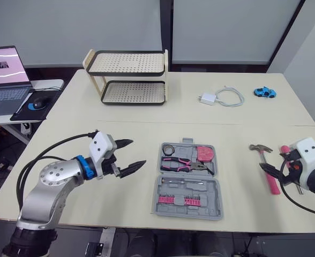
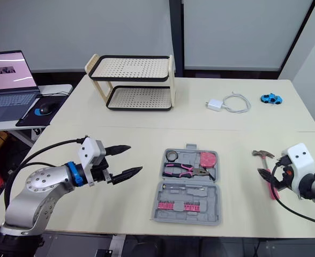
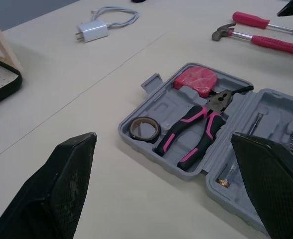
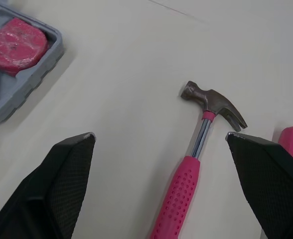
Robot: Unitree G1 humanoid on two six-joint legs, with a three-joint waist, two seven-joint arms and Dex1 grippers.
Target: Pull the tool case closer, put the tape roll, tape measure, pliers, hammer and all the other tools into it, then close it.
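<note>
Bright, even light falls from overhead on the pale table (image 1: 243, 115), and from where I stand nothing on it throws a hard shadow. The two-tier rack (image 1: 126, 62) leaves only a soft grey patch beneath its lower shelf. The open tool case (image 1: 217, 199) shows a thin dark line along its near edge. The hammer (image 4: 209, 102) catches a dull gleam on its steel head and a brighter streak down the shaft. Small sparkles of glare dot the glossy pink tape measure (image 3: 196, 79). Off to the left, the laptop (image 1: 5, 65) screen glows pale pink, streaked with white glare
</note>
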